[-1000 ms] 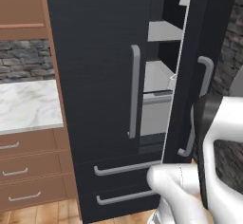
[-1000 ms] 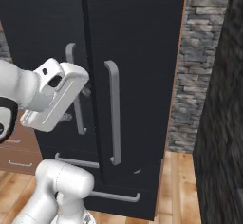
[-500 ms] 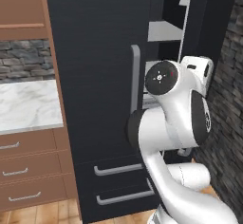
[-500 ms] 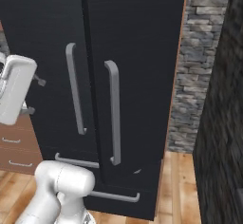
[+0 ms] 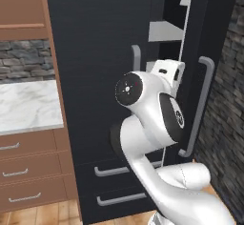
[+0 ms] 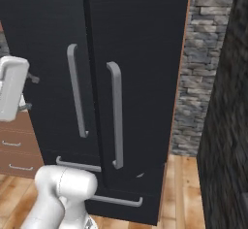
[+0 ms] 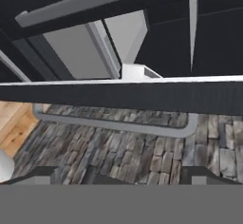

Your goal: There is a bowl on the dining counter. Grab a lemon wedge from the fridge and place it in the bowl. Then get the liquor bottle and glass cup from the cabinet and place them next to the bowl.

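Gripper (image 7: 118, 173) stood with jaws spread wide and nothing between them; its two dark finger tips (image 7: 40, 174) sat far apart at 6 o'clock of the hand view. Just beyond them ran the edge of the fridge (image 5: 100, 52) right door (image 5: 209, 43), crossing the hand view from 9 to 3 o'clock, with its long grey handle (image 7: 118, 125) beneath and grey brick wall (image 7: 142, 156) behind. Past the door edge, grey shelves (image 7: 78, 52) showed inside at 11 to 12 o'clock. In the left base view the right door hung ajar at 2 o'clock, the left door closed, and the white arm (image 5: 157, 124) rose at 5 o'clock with the hand near the gap. Marble worktop (image 5: 26, 107) and brown drawers (image 5: 28, 171) lay at 8 to 9 o'clock. Lemon wedge could not be made out.
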Robot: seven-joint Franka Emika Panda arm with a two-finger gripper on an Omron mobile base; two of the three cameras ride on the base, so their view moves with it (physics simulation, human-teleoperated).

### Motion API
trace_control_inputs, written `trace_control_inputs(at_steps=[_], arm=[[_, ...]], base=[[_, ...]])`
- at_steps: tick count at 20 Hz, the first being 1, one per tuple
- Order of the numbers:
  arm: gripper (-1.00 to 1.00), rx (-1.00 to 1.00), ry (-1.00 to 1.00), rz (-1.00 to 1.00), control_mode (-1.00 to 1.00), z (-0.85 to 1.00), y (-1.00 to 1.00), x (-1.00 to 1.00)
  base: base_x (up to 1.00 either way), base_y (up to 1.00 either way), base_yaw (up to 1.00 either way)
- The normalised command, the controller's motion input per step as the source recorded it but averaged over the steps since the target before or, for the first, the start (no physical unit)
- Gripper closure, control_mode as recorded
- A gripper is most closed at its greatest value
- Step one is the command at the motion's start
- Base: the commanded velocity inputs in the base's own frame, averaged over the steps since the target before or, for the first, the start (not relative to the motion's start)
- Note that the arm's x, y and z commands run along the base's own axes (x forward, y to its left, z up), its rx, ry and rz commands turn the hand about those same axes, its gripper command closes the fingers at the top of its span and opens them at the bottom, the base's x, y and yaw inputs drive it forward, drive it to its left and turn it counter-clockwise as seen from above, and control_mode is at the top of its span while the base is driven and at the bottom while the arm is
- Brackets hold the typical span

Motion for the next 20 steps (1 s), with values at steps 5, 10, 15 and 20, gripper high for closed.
trace_control_inputs(at_steps=[5,10,15,20], arm=[[-1.00,0.00,0.04,-0.04,-1.00,0.00,0.35,0.73],[-1.00,0.00,0.03,-0.11,-1.00,0.00,-0.02,0.66],[-1.00,0.00,0.03,-0.10,-1.00,0.00,-0.27,0.68],[-1.00,0.01,0.03,-0.05,-1.00,0.00,-0.46,0.68]], base=[[0.00,0.00,0.00],[0.00,0.00,0.00],[0.00,0.00,0.00],[0.00,0.00,0.00]])
